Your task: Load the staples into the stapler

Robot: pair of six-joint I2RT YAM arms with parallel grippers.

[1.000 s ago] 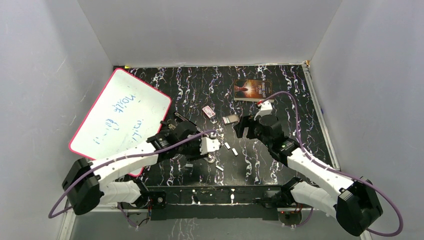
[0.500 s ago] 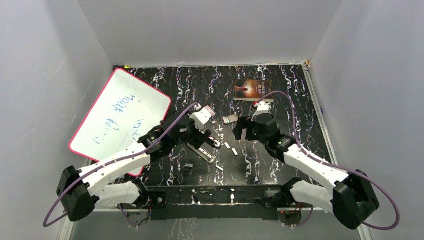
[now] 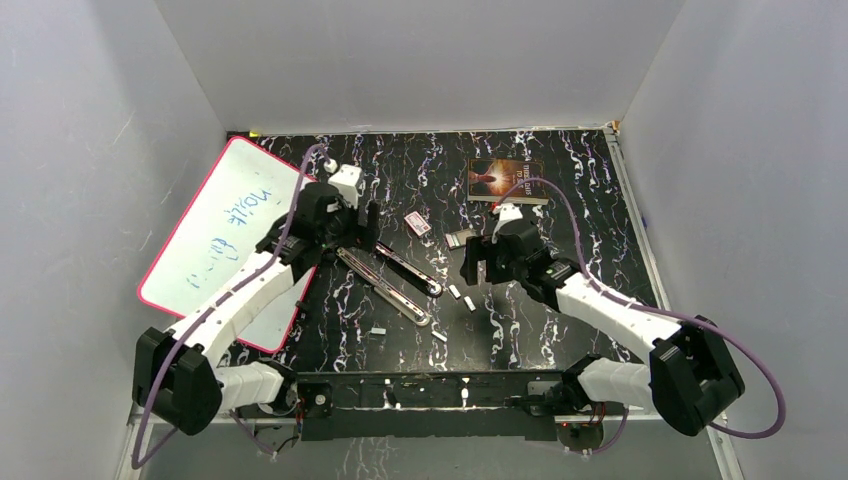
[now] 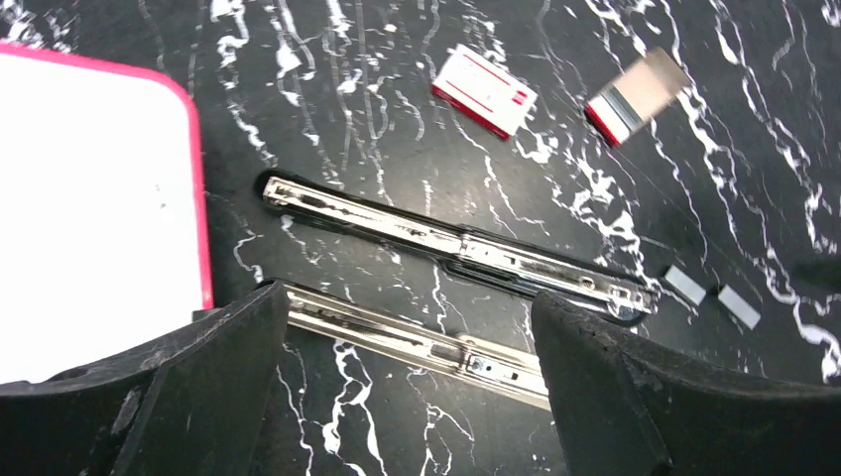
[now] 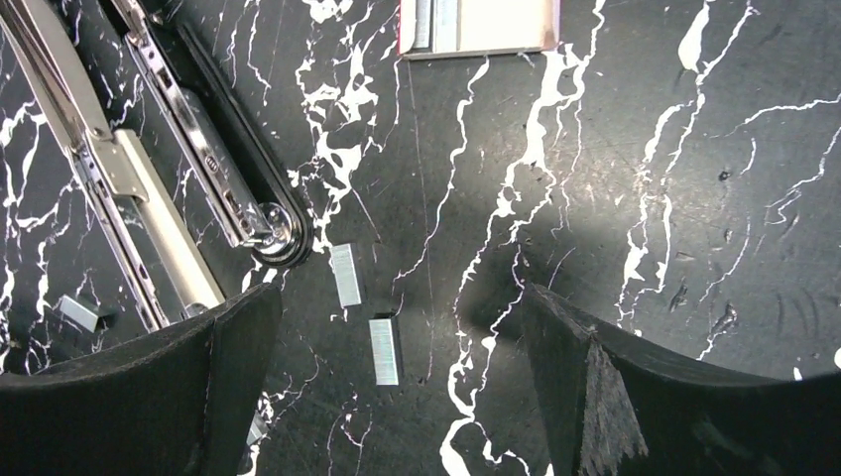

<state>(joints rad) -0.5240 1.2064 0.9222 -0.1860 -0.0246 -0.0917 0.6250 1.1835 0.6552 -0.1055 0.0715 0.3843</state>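
Left fingers [image 4: 233, 352]: I see them spread wide with nothing held, hanging over the worktop [image 3: 560, 200].
Right fingers [image 5: 223, 352]: also spread wide, holding nothing, low above the worktop.
Staplers [image 4: 451, 248]: two, one black and one cream, lie opened out flat side by side, nearly parallel. One stapler runs across the gap between the left fingers. The other lies just beyond their tips. In the right wrist view its rounded black end sits just past the tip of the finger on that view's left side.
Staples [image 5: 345, 275]: two short silvery strips lie loose on the worktop in the gap between the right fingers, nearer the finger on the view's left. They are side by side but not touching, just beside the black stapler's rounded end and apart from it. Neither stapler has a strip that I can make out.
Third strip [image 3: 438, 337]: it lies alone on the worktop, nearer the arm bases than the right fingers.
Open staple tray [image 5: 476, 25]: straight ahead of the right fingers, well past their tips, with grey staple rows showing inside.
Red-and-white box [image 4: 486, 91]: beyond the left fingers, past both staplers.
Whiteboard [image 4: 89, 218]: its pink edge lies just outside the finger on the left of the left wrist view.
Book [image 3: 505, 180]: farther back, beyond the right fingers.
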